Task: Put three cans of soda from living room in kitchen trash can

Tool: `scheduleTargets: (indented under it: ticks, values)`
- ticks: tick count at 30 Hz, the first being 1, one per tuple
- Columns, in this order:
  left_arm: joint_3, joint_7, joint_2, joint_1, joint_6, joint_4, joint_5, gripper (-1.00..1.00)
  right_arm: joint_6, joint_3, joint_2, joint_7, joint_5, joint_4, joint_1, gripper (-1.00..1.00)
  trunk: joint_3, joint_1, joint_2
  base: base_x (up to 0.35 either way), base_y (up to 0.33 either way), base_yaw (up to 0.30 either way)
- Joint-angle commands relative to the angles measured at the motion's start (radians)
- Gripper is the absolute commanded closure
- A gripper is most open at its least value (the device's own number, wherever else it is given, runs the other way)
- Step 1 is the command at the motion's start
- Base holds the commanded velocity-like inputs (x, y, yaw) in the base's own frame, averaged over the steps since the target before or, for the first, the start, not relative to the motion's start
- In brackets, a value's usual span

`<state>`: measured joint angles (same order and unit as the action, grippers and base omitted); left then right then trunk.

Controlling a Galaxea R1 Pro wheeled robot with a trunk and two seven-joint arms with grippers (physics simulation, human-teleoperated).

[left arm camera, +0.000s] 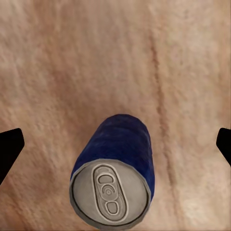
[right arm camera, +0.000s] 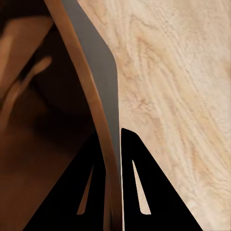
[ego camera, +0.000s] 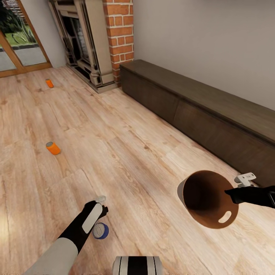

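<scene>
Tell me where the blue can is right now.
The blue can stands upright on the wood floor, directly under the open left gripper, low and left in the head view, well left of the bucket.

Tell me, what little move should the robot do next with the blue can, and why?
Probably lower the left gripper and shut it on the blue can. The can stands upright on the wood floor between wide-open jaws, not yet held, while the right gripper holds the bucket ready.
</scene>
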<state>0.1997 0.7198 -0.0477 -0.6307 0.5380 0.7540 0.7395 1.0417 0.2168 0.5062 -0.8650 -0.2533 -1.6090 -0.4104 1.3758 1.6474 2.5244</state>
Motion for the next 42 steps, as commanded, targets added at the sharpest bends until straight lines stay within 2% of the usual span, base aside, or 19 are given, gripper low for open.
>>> scheduleTargets:
  ticks: [1,16,27,39,42]
  values:
    - [0.0,0.0,0.0,-0.001,0.0,0.0,0.0,-1.0,0.006,0.0,0.0,-0.004,0.017,0.0,-0.001,1.0,0.004,0.0,0.0,0.0,0.0,0.0]
    - [0.001,-0.002,0.002,0.02,-0.011,-0.022,0.0,-1.0,0.006,0.001,0.001,-0.004,0.018,0.0,-0.001,1.0,0.062,0.007,0.004,0.0,0.0,0.0]
    - [0.004,-0.01,-0.01,0.02,-0.011,-0.024,0.002,-1.0,0.006,0.001,0.003,-0.005,0.018,-0.001,-0.001,1.0,0.062,0.007,0.004,0.0,0.0,0.0]
    - [0.004,-0.026,-0.011,0.02,-0.01,-0.024,0.003,-1.0,0.006,0.001,0.003,-0.005,0.018,-0.001,-0.001,1.0,0.108,0.012,0.007,0.0,0.0,0.0]
    - [0.004,-0.026,-0.011,0.02,-0.015,-0.024,0.002,-1.0,0.006,0.001,0.004,-0.005,0.018,-0.001,-0.001,1.0,0.108,0.012,0.007,0.0,0.0,0.0]
